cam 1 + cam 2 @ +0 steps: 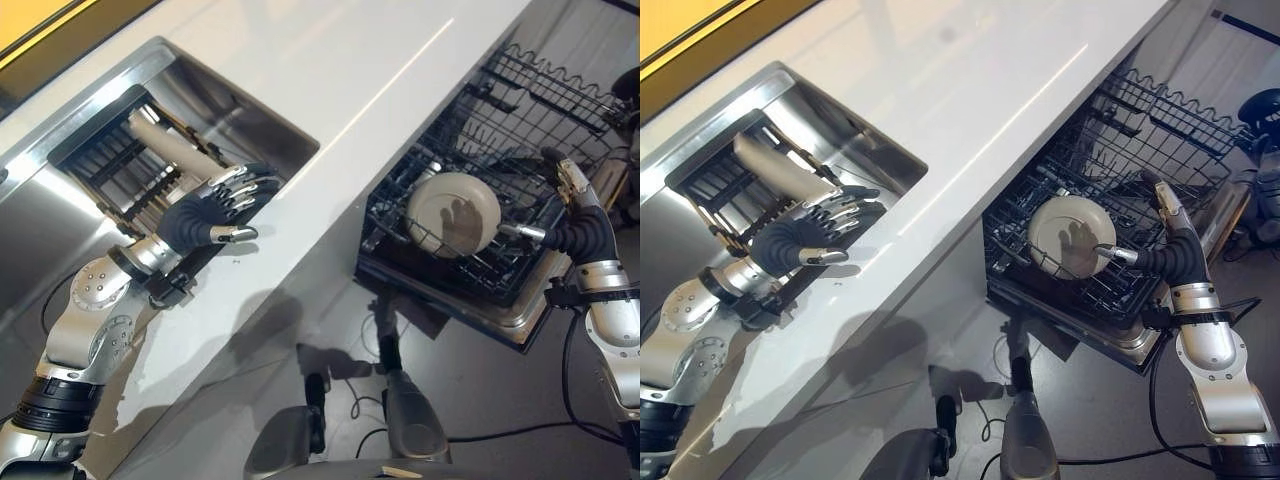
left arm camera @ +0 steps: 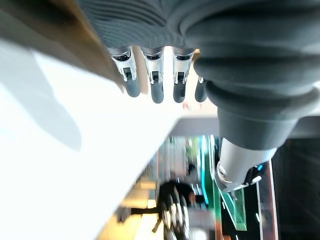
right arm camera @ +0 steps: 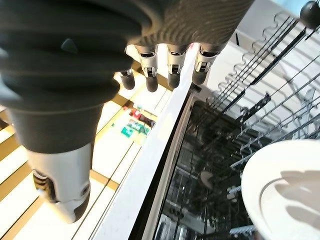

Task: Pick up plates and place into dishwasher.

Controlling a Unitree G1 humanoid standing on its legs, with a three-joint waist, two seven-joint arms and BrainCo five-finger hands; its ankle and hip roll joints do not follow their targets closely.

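Observation:
A beige plate (image 1: pixel 165 143) leans in the black dish rack (image 1: pixel 105 165) inside the steel sink (image 1: pixel 225 100). My left hand (image 1: pixel 205 215) hovers at the sink's near edge beside the plate's lower end, fingers (image 2: pixel 156 80) relaxed and holding nothing; I cannot tell whether they touch the plate. A second cream plate (image 1: pixel 452 213) lies tilted back, face up, in the pulled-out dishwasher rack (image 1: pixel 520 105). My right hand (image 1: pixel 578 220) is just right of that plate, open, fingers (image 3: pixel 172 70) straight, thumb pointing at it, a small gap between them.
A white countertop (image 1: pixel 340 60) runs between the sink and the dishwasher. The dishwasher's lowered door (image 1: pixel 500 318) juts out under the rack. Wire tines and the rack's raised back wall (image 1: pixel 1185 105) surround the tilted plate.

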